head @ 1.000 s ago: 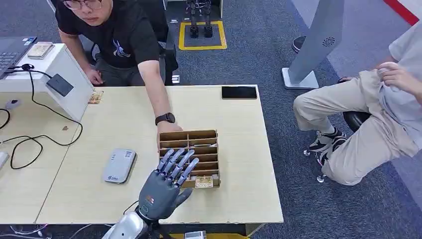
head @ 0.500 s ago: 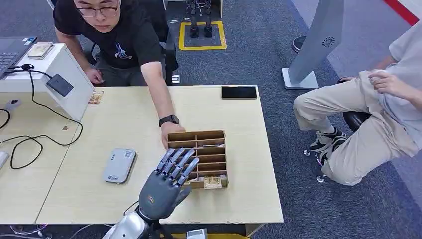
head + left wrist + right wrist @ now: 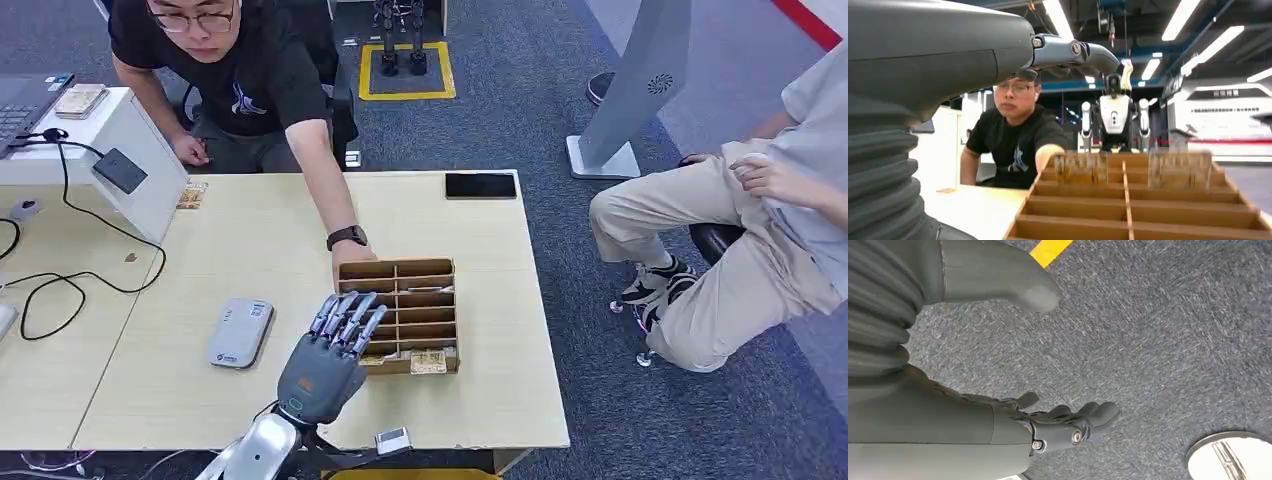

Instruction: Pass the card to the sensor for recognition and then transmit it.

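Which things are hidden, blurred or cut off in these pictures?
- Head view: the left hand covers the box's near-left slots.
- Left wrist view: the cards are blurred, print unreadable.
- Head view: the person's hand is partly hidden behind the box.
- Right wrist view: the round base is cut by the edge.

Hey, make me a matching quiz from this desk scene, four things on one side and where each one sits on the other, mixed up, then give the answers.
Things:
1. wooden divider box
2. grey card reader
3. black phone
4. left robot hand

Places:
A. at the table's far edge, towards the seated person in beige trousers
B. lying flat on the table, left of the box
C. fingers spread over the box's near left corner
D. mid-table, a person's hand on its far left corner

Pairs: 1-D, 2-B, 3-A, 4-C
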`<state>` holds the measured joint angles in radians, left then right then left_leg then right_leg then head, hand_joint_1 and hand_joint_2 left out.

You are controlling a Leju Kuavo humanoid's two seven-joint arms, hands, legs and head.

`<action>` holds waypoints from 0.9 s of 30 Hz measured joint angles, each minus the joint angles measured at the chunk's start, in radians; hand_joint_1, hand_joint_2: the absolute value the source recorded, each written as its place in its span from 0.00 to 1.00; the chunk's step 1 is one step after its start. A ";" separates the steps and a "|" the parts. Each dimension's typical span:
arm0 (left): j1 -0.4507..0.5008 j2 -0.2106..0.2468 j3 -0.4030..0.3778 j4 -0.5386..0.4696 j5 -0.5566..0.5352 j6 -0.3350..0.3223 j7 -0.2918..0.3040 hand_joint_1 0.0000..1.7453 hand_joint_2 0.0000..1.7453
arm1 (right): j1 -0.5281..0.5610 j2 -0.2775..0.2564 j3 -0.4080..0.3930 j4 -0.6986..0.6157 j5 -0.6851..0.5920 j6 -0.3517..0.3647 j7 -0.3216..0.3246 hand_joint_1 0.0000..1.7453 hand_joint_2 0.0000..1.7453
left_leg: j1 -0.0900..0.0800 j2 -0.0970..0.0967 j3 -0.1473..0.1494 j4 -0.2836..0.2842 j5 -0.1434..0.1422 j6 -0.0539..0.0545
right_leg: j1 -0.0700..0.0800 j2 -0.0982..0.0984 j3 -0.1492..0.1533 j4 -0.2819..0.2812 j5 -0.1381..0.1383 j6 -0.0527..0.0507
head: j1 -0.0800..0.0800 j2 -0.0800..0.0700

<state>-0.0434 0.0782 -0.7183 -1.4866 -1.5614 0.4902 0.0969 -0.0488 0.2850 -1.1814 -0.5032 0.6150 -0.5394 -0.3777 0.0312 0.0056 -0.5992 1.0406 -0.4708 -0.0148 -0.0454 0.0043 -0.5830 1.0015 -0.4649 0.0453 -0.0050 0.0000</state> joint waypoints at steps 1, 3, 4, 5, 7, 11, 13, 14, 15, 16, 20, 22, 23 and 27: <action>0.000 0.000 0.000 0.014 0.000 -0.003 -0.002 0.00 1.00 | 0.000 0.000 -0.002 -0.001 0.000 0.002 0.000 0.00 1.00 | 0.000 0.000 0.000 0.000 0.000 0.000 | 0.000 0.000 0.000 0.000 0.000 0.000 | 0.000 0.000; 0.000 0.000 0.000 0.038 0.000 -0.006 -0.005 0.00 1.00 | 0.000 0.000 -0.003 -0.001 0.002 0.005 0.000 0.00 1.00 | 0.000 0.000 0.000 0.000 0.000 0.000 | 0.000 0.000 0.000 0.000 0.000 0.000 | 0.000 0.000; 0.000 0.000 0.000 0.048 0.000 -0.006 -0.005 0.00 1.00 | 0.000 0.000 -0.004 -0.001 0.002 0.006 0.000 0.00 1.00 | 0.000 0.000 0.000 0.000 0.000 0.000 | 0.000 0.000 0.000 0.000 0.000 0.000 | 0.000 0.000; 0.000 0.000 0.000 0.058 0.000 -0.007 -0.005 0.00 1.00 | 0.000 0.000 -0.005 -0.001 0.002 0.006 0.000 0.00 1.00 | 0.000 0.000 0.000 0.000 0.000 0.000 | 0.000 0.000 0.000 0.000 0.000 0.000 | 0.000 0.000; 0.001 0.000 0.000 0.076 0.000 -0.010 -0.010 0.00 1.00 | 0.000 0.000 -0.005 -0.001 0.003 0.006 0.000 0.00 1.00 | 0.000 0.000 0.000 0.000 0.000 0.000 | 0.000 0.000 0.000 0.000 0.000 0.000 | 0.000 0.000; 0.001 -0.002 0.000 0.101 0.000 -0.021 -0.016 0.00 1.00 | 0.000 0.000 -0.008 -0.001 0.014 0.006 0.000 0.00 1.00 | 0.000 0.000 0.000 0.000 0.000 0.000 | 0.000 0.000 0.000 0.000 0.000 0.000 | 0.000 0.000; 0.001 -0.002 0.000 0.111 0.000 -0.023 -0.016 0.00 1.00 | 0.000 0.000 -0.009 -0.001 0.016 0.006 0.000 0.00 1.00 | 0.000 0.000 0.000 0.000 0.000 0.000 | 0.000 0.000 0.000 0.000 0.000 0.000 | 0.000 0.000; 0.001 -0.002 0.000 0.116 0.000 -0.023 -0.016 0.00 1.00 | 0.000 0.000 -0.009 -0.001 0.016 0.006 0.000 0.00 1.00 | 0.000 0.000 0.000 0.000 0.000 0.000 | 0.000 0.000 0.000 0.000 0.000 0.000 | 0.000 0.000; 0.001 -0.003 0.000 0.118 0.000 -0.023 -0.016 0.00 1.00 | 0.000 0.000 -0.009 -0.001 0.016 0.006 0.000 0.00 1.00 | 0.000 0.000 0.000 0.000 0.000 0.000 | 0.000 0.000 0.000 0.000 0.000 0.000 | 0.000 0.000; 0.001 -0.003 0.000 0.123 0.000 -0.023 -0.016 0.00 1.00 | 0.000 0.000 -0.009 -0.001 0.016 0.006 0.000 0.00 1.00 | 0.000 0.000 0.000 0.000 0.000 0.000 | 0.000 0.000 0.000 0.000 0.000 0.000 | 0.000 0.000; 0.001 -0.004 0.000 0.134 0.000 -0.023 -0.016 0.00 1.00 | 0.000 0.000 -0.009 -0.001 0.016 0.006 0.000 0.00 1.00 | 0.000 0.000 0.000 0.000 0.000 0.000 | 0.000 0.000 0.000 0.000 0.000 0.000 | 0.000 0.000; 0.001 -0.004 0.000 0.139 0.000 -0.023 -0.016 0.00 1.00 | 0.000 0.000 -0.009 -0.001 0.016 0.006 0.000 0.00 1.00 | 0.000 0.000 0.000 0.000 0.000 0.000 | 0.000 0.000 0.000 0.000 0.000 0.000 | 0.000 0.000; 0.001 -0.004 0.000 0.141 0.000 -0.023 -0.017 0.00 1.00 | 0.000 0.000 -0.009 -0.001 0.016 0.006 0.000 0.00 1.00 | 0.000 0.000 0.000 0.000 0.000 0.000 | 0.000 0.000 0.000 0.000 0.000 0.000 | 0.000 0.000; 0.001 -0.005 0.000 0.146 0.000 -0.029 -0.020 0.00 1.00 | 0.000 0.000 -0.009 -0.001 0.017 0.006 -0.001 0.00 1.00 | 0.000 0.000 0.000 0.000 0.000 0.000 | 0.000 0.000 0.000 0.000 0.000 0.000 | 0.000 0.000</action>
<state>-0.0425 0.0732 -0.7183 -1.3401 -1.5614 0.4612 0.0771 -0.0491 0.2850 -1.1906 -0.5039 0.6317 -0.5337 -0.3784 0.0312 0.0055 -0.5994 1.0405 -0.4708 -0.0147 -0.0454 0.0042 -0.5830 1.0015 -0.4649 0.0453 -0.0050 0.0000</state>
